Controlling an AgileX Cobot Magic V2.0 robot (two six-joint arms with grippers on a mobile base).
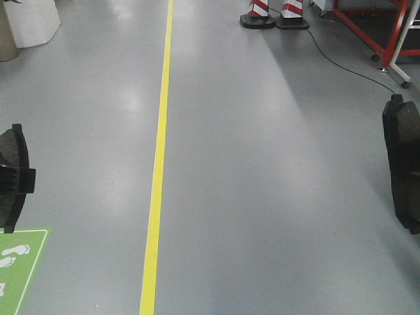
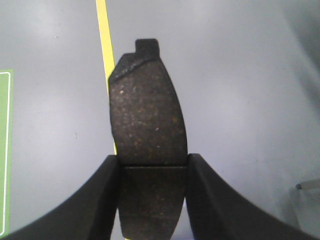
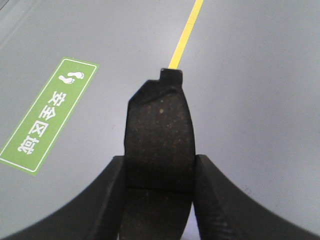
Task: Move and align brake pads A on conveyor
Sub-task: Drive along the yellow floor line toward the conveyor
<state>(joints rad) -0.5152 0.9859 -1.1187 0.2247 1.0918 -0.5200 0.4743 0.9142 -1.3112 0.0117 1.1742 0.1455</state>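
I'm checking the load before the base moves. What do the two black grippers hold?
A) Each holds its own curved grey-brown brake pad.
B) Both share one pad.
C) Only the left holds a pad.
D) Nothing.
A: the left gripper is shut on one dull grey-brown curved brake pad, the right gripper on another pad, each in its wrist view.

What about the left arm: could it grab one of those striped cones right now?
Probably not. The left gripper is shut on a brake pad, and the striped cones stand far off across the grey floor, well beyond it.
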